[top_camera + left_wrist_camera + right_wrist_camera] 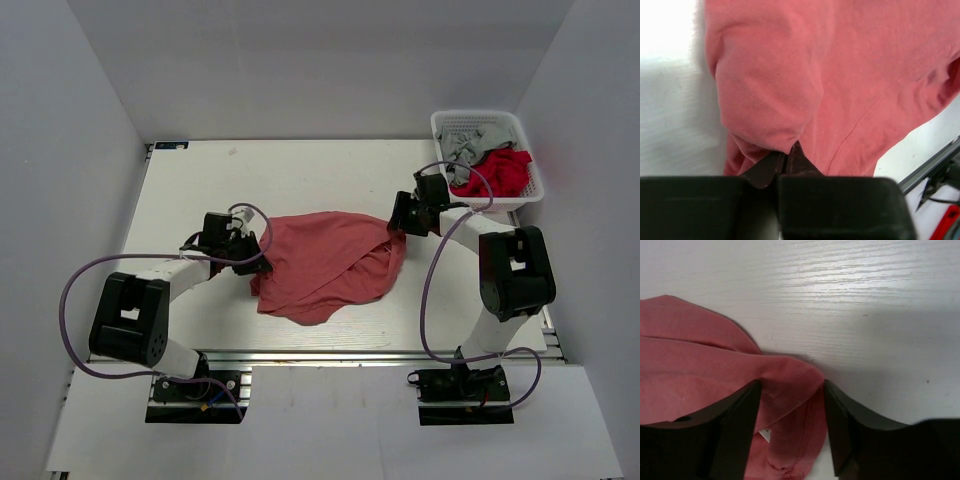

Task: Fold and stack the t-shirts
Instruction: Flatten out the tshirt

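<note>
A salmon-red t-shirt (325, 265) lies crumpled in the middle of the white table (300, 170). My left gripper (255, 258) is at its left edge, shut on a pinch of the cloth; in the left wrist view the closed gripper (785, 157) bites a fold of the shirt (840, 75). My right gripper (398, 222) is at the shirt's right end. In the right wrist view it (790, 385) is open, its fingers (740, 412) standing on either side of a bunched hem fold of the shirt (700, 370), low over the table.
A white mesh basket (440, 135) stands at the back right, holding a red cloth (500, 172) and a grey cloth (468, 148). The table's front rail (935, 160) runs along the table's front edge. Grey walls close in the left, back and right sides.
</note>
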### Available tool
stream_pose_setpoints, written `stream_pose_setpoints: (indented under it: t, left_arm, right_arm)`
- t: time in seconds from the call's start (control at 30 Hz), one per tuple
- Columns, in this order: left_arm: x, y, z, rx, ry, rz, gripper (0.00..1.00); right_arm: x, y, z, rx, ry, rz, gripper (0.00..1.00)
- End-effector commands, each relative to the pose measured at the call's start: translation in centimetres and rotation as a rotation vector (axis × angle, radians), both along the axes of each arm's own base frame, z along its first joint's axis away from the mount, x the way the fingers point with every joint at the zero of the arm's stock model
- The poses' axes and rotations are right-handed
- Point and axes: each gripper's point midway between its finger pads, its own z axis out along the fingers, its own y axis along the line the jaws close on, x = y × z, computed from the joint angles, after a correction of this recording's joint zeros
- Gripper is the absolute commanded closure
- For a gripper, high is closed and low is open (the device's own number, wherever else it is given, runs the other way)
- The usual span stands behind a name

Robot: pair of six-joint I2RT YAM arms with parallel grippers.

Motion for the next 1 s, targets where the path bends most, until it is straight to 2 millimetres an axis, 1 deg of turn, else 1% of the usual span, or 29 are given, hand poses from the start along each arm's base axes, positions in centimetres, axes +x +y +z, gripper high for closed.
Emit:
stream_pose_setpoints:
  t: [0.0,0.03,0.07,0.1,0.13,0.17,0.2,0.23,0.27,0.3,0.37,0.4,0.43,0.47,0.5,0.53,0.57,0.63,0.67,0.7,0.73,0.77,0.8,0.83,0.87,0.9,0.93,0.97]
  left_arm:
    - [1.9,-1.4,3.3,-0.064,-0.110,-0.042,0.95]
    - [1.9,-1.4,3.4,-0.064,-0.111,-0.043,1.00]
    - [2.0,-1.7,4.1,-0.085,-0.136,-0.058,1.00]
    - [2.4,-2.0,4.6,-0.099,-0.165,-0.066,1.00]
    - [2.7,-2.0,5.6,-0.106,-0.205,-0.067,1.00]
    - [2.9,-2.1,6.1,-0.110,-0.226,-0.068,1.00]
    - [3.0,-2.2,6.6,-0.120,-0.243,-0.075,1.00]
    - [3.2,-2.3,7.2,-0.124,-0.268,-0.076,1.00]
    - [3.1,-2.4,8.0,-0.135,-0.288,-0.085,1.00]
    - [3.1,-2.6,8.7,-0.150,-0.314,-0.097,1.00]
    - [3.4,-2.8,9.9,-0.165,-0.363,-0.107,1.00]
    - [3.3,-2.9,10.8,-0.175,-0.389,-0.115,1.00]
    - [3.3,-2.9,10.8,-0.175,-0.389,-0.115,1.00]
    - [3.5,-3.0,11.8,-0.179,-0.416,-0.116,1.00]
    - [3.4,-2.9,12.5,-0.183,-0.437,-0.117,1.00]
    - [3.6,-3.0,13.6,-0.188,-0.472,-0.119,1.00]
    - [3.8,-3.0,14.5,-0.192,-0.495,-0.120,1.00]
    - [4.1,-3.1,16.4,-0.202,-0.555,-0.123,1.00]
    - [4.2,-3.1,18.2,-0.209,-0.599,-0.125,1.00]
    - [4.5,-3.0,19.3,-0.207,-0.632,-0.116,1.00]
    - [4.7,-3.1,19.9,-0.210,-0.646,-0.116,1.00]
    - [5.1,-3.0,22.2,-0.215,-0.714,-0.110,1.00]
    - [5.2,-2.8,23.5,-0.212,-0.746,-0.096,1.00]
    - [5.8,-2.6,25.5,-0.211,-0.800,-0.078,1.00]
    - [6.1,-2.5,26.8,-0.211,-0.833,-0.067,1.00]
    - [6.5,-2.4,28.3,-0.206,-0.878,-0.060,1.00]
    - [6.7,-2.2,29.7,-0.207,-0.909,-0.049,1.00]
    - [7.2,-2.0,32.5,-0.212,-0.958,-0.041,1.00]
  right_arm:
    - [0.2,1.2,1.5,0.066,-0.039,0.026,0.44]
    - [-0.1,1.0,1.9,0.062,-0.048,0.021,0.49]
    - [-0.1,1.0,2.0,0.062,-0.054,0.018,0.55]
    - [-0.1,0.9,2.5,0.065,-0.064,0.018,0.58]
    - [-0.4,0.7,2.2,0.062,-0.060,0.014,0.58]
    - [-0.5,0.6,2.5,0.060,-0.068,0.007,0.60]
    - [-0.6,0.6,2.8,0.058,-0.077,0.008,0.88]
    - [-0.5,0.6,3.0,0.059,-0.090,0.021,1.00]
    - [-0.4,1.1,3.5,0.084,-0.098,0.058,1.00]
    - [-0.9,1.6,3.6,0.091,-0.067,0.085,1.00]
    - [-0.6,1.3,4.0,0.058,-0.080,0.085,1.00]
    - [-0.5,1.4,4.2,0.068,-0.092,0.073,1.00]
    - [-0.3,1.2,4.4,0.073,-0.105,0.059,1.00]
    - [-0.5,0.9,5.2,0.077,-0.145,0.035,1.00]
    - [-0.1,0.8,6.0,0.078,-0.187,0.026,1.00]
    - [-0.1,0.6,7.7,0.079,-0.237,0.017,1.00]
    - [0.1,0.4,8.4,0.073,-0.282,0.009,1.00]
    - [0.5,-0.1,12.6,0.069,-0.415,-0.005,1.00]
    - [0.6,-0.3,13.9,0.062,-0.455,-0.001,1.00]
    - [0.2,-0.5,16.6,0.073,-0.523,-0.007,1.00]
    - [0.4,-0.5,18.0,0.080,-0.567,-0.007,1.00]
    - [0.3,-0.5,19.1,0.075,-0.600,0.004,1.00]
    - [0.2,-0.4,21.6,0.088,-0.660,0.012,1.00]
    - [0.1,-0.5,23.2,0.081,-0.704,0.024,1.00]
    - [0.1,-0.5,24.2,0.082,-0.723,0.025,1.00]
    - [0.3,-0.5,27.3,0.088,-0.789,0.025,1.00]
    - [0.4,-0.7,28.7,0.074,-0.822,0.024,1.00]
    - [0.6,-1.4,29.4,0.053,-0.827,-0.006,1.00]
